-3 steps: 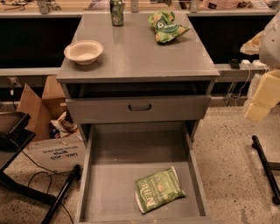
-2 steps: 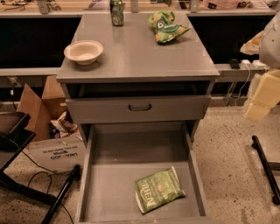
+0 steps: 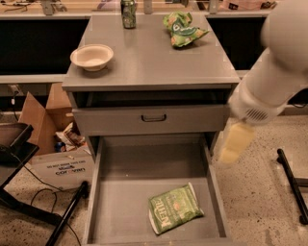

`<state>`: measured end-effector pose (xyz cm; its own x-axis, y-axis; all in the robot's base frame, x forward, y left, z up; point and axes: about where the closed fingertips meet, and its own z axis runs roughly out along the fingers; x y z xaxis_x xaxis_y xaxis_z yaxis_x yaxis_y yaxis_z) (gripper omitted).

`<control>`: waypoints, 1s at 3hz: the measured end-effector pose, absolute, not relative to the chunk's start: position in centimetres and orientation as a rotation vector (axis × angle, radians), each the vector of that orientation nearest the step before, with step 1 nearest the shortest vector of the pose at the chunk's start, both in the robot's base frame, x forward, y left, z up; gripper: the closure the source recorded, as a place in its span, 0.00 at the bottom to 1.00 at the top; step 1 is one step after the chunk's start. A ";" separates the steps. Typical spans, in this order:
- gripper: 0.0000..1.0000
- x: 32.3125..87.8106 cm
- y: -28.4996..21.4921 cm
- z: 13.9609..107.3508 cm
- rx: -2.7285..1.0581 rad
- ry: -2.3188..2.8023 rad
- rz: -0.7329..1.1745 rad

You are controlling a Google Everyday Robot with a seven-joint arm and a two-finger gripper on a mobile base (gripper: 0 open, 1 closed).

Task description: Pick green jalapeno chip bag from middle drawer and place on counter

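Note:
The green jalapeno chip bag [image 3: 174,209] lies flat on the floor of the open middle drawer [image 3: 125,192], near its front right, with its white lettering facing up. My gripper [image 3: 232,144], a pale yellowish piece at the end of the white arm, hangs above the drawer's right wall. It is up and to the right of the bag and apart from it. The grey counter [image 3: 149,62] spans the cabinet top above the drawers.
On the counter are a cream bowl [image 3: 92,56] at the left, a can [image 3: 128,7] at the back and a brighter green bag [image 3: 184,30] at the back right. A shut drawer front with a black handle [image 3: 153,117] sits above the open drawer. Cardboard boxes [image 3: 43,113] stand left, black stand legs [image 3: 291,185] right.
The white arm has swung in from the right edge, down and to the left. The gripper now hangs by the drawer's right wall. The bag has not moved.

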<state>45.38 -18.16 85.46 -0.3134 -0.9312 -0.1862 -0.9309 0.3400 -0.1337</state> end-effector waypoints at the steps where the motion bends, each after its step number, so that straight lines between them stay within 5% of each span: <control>1: 0.00 44.8 -16.1 75.5 -1.547 2.504 0.150; 3: 0.00 45.8 -13.2 67.3 -1.501 2.489 0.208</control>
<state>45.79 -13.21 67.31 -0.4502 -0.8526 -0.2651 -0.8848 0.4659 0.0044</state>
